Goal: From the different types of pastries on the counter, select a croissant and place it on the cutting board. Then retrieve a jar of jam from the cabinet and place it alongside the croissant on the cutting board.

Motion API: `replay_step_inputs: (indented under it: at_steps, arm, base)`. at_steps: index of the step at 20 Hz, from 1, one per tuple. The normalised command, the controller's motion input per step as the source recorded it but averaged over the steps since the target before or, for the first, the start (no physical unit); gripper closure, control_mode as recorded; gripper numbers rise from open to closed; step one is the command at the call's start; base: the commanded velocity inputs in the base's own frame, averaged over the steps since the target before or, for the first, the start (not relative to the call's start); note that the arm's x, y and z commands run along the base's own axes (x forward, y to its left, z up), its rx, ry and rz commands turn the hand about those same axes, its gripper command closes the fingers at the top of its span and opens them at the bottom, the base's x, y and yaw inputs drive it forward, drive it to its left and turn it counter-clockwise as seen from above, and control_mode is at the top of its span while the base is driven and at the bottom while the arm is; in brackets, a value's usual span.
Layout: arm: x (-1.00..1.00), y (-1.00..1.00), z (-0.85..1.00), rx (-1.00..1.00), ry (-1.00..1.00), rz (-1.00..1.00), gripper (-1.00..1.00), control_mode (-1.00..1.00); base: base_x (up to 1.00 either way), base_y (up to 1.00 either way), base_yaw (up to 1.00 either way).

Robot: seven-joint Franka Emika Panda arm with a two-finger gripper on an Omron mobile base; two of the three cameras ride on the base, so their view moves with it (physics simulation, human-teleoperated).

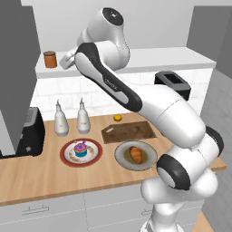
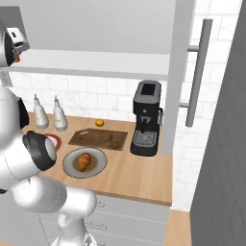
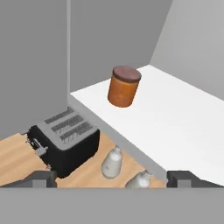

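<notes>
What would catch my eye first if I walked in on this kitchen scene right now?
Most striking is the big white robot arm, rising from the counter's front edge and reaching up to the white cabinet shelf, where a small reddish-brown jar with a matching lid stands alone. Below, on the light wood-grain counter, a golden-brown croissant lies on a round grey plate in front of the bare dark brown wooden cutting board.

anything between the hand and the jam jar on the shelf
Nothing visible. The jar stands alone on the white shelf, and the hand faces it across bare shelf. The toaster and bottles sit below on the counter.
</notes>
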Motion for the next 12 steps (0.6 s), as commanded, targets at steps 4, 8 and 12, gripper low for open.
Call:
replay_step_inputs:
  at_steps: [4,8,12]
  arm:
    - [0.49,0.50,0.06,0.00,-0.01,0.00,-1.00,-1.00]
    - [0.42,0.37,0.08,0.01,0.00,0.00,-1.00,-1.00]
    - [0.51,0.24,0.10,0.00,0.00,0.00,-1.00,-1.00]
  base:
    - [0.00,0.00,0.00]
    - [0.00,0.00,0.00]
    - [0.00,0.00,0.00]
